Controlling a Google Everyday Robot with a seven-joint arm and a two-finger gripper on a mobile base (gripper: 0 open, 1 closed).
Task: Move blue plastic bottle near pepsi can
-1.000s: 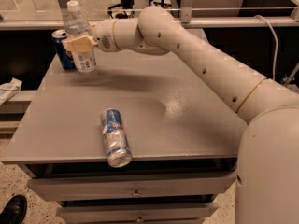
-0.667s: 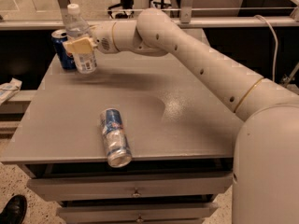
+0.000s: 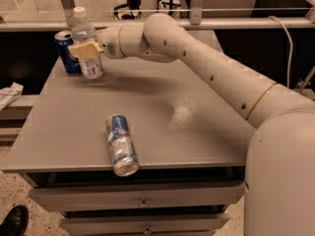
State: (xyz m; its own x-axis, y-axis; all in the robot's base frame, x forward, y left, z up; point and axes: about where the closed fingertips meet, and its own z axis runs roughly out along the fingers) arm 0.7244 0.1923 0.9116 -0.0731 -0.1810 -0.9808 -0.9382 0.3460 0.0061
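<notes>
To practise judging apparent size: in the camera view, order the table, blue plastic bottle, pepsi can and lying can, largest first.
1. table
2. blue plastic bottle, between the gripper's opening fingers at the table's far corner, and lying can: about alike; the can is nearer the camera, so unranked.
3. pepsi can, partly hidden.

- Grey flat-topped metal table (image 3: 206,146), two shallow grey drawers (image 3: 98,198) stacked under its front edge;
- pale speckled floor (image 3: 14,193) at lower left;
- long silver horizontal rail (image 3: 236,23) behind the table; dark shadow beneath it.
</notes>
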